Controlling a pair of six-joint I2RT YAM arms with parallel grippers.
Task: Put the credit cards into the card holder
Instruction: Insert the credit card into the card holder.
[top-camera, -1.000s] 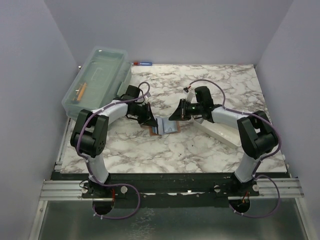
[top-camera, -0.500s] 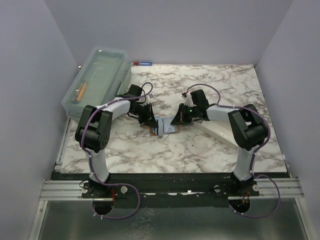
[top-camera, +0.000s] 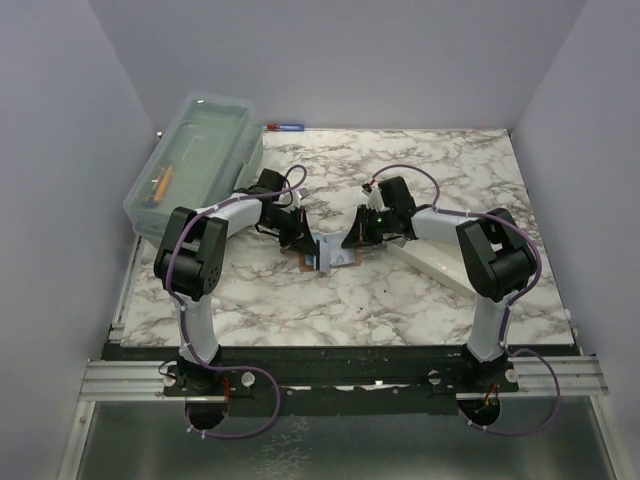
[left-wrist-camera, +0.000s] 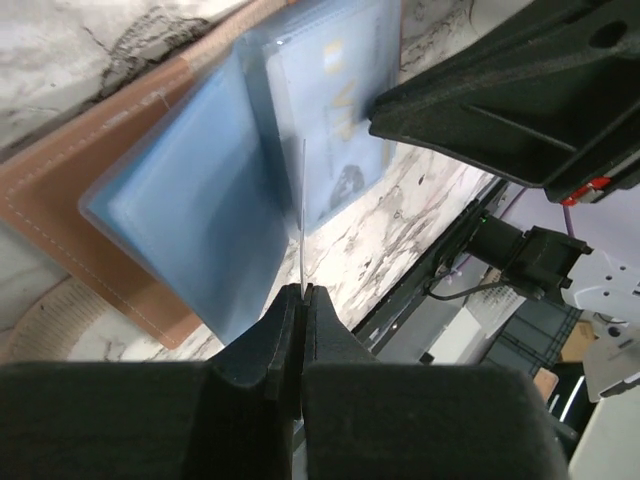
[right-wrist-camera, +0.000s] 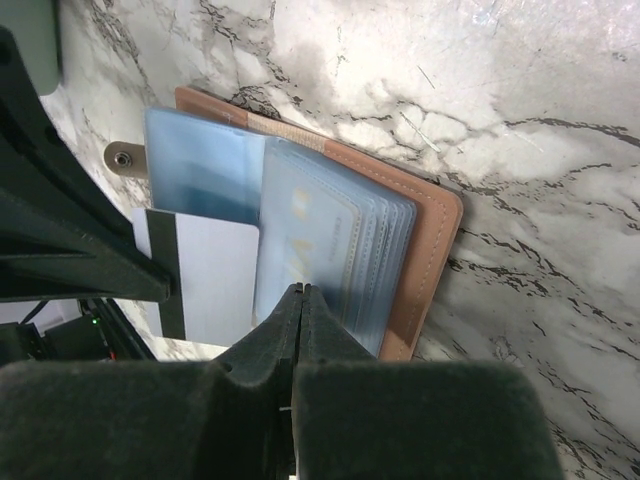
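The card holder (right-wrist-camera: 428, 262) lies open on the marble table (right-wrist-camera: 520, 120), midway between the two arms. Its reddish-brown leather faces down and its fan of clear plastic sleeves (right-wrist-camera: 320, 250) faces up. At least one sleeve already seems to have a card in it, though the blur makes that hard to confirm. Just beside the sleeves hangs a credit card (right-wrist-camera: 212, 280), pale with a dark stripe along one edge. It is clamped between the closed fingers of the left gripper (left-wrist-camera: 302, 295), whose own camera sees it edge-on as a thin line rising over the sleeves. The right gripper (right-wrist-camera: 300, 292) has its fingers pressed together at the edge of the sleeve stack; whether it has a sleeve nipped between them I cannot tell. The step in hand looks like insertion of this card. The next move would need the card's leading edge lined up with one sleeve's mouth, then slid in flat while the holder is kept from shifting. The white tray (top-camera: 440, 262) and the clear lidded box (top-camera: 195, 160) lie further out.
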